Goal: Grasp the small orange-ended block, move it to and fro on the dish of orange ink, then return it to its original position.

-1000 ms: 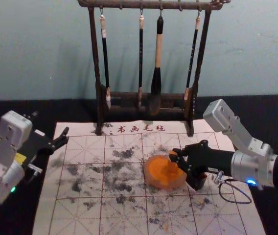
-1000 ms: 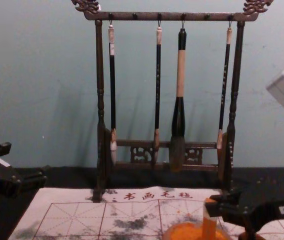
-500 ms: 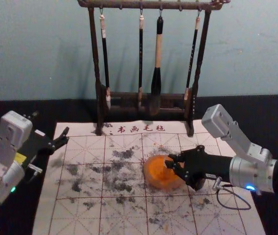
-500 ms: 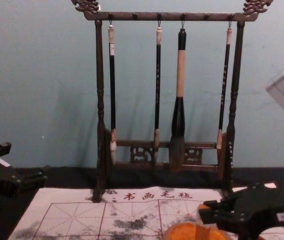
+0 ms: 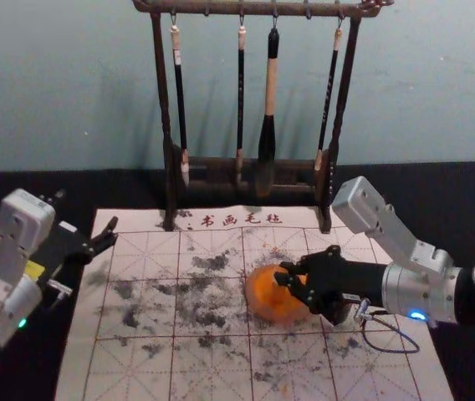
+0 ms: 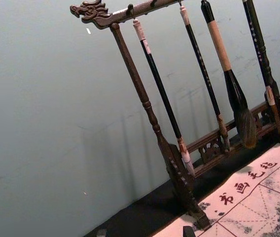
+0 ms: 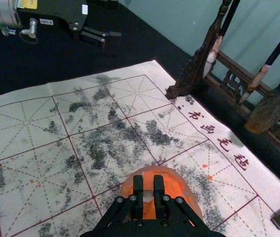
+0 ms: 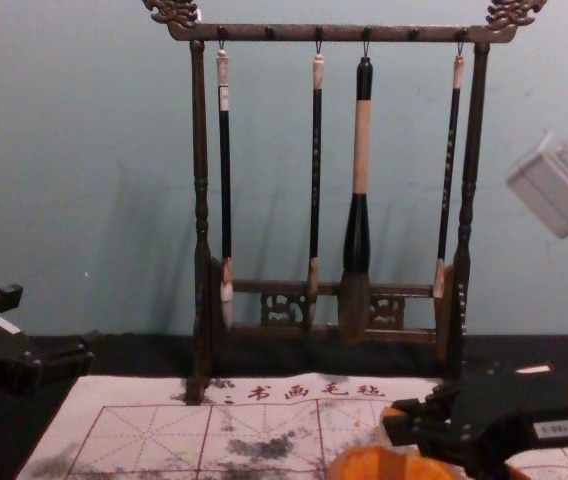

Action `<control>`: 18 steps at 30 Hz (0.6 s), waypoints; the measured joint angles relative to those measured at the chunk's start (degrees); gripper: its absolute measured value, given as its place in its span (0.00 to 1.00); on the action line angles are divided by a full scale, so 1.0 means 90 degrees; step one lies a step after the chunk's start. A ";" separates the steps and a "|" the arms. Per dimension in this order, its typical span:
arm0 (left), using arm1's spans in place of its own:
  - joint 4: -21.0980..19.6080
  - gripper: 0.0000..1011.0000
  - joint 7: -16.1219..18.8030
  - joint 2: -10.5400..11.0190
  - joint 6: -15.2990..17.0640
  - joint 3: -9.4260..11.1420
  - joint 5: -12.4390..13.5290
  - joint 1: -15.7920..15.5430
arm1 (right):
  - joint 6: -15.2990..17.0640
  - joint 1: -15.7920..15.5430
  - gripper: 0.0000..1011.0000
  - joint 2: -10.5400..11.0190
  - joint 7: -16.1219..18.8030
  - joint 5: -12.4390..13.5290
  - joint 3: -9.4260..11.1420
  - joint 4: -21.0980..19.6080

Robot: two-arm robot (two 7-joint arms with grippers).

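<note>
R hand (image 5: 279,273) slid a bit left over the ink dish (image 5: 261,302), head view. R wrist cam: it's pinching the block (image 7: 148,188) over the dish; imo grip snug, strokes low & slow. Chest view: L hand (image 8: 52,323) parked, spread.

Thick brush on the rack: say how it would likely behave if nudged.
The thick brush would probably swing, since it hangs by a thin loop. Its straight handle looks stiff, while the bristles would likely give. Fattest of the four hanging there, it may be the heaviest.
</note>
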 joint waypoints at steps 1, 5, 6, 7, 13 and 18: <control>0.0000 0.99 0.0000 0.0000 0.0000 0.0000 0.0000 0.0000 | 0.0000 0.0008 0.08 -0.0006 -0.0004 -0.0005 -0.0001 0.0010; 0.0000 0.99 0.0000 0.0000 0.0000 0.0000 0.0001 0.0000 | 0.0002 0.0049 0.08 -0.0027 -0.0031 -0.0019 0.0004 0.0065; 0.0000 0.99 0.0000 0.0000 0.0000 0.0000 0.0000 0.0000 | 0.0004 0.0055 0.08 -0.0030 -0.0037 -0.0020 0.0010 0.0072; 0.0000 0.99 0.0000 0.0000 0.0000 0.0000 0.0000 0.0000 | 0.0005 0.0059 0.08 -0.0032 -0.0044 -0.0020 0.0018 0.0081; 0.0000 0.99 0.0000 0.0000 0.0000 0.0000 0.0000 0.0000 | 0.0019 0.0064 0.08 -0.0019 -0.0101 -0.0017 0.0094 0.0114; 0.0000 0.99 0.0000 0.0000 0.0000 0.0000 0.0000 -0.0001 | 0.0050 0.0011 0.08 0.0043 -0.0136 0.0006 0.0161 0.0052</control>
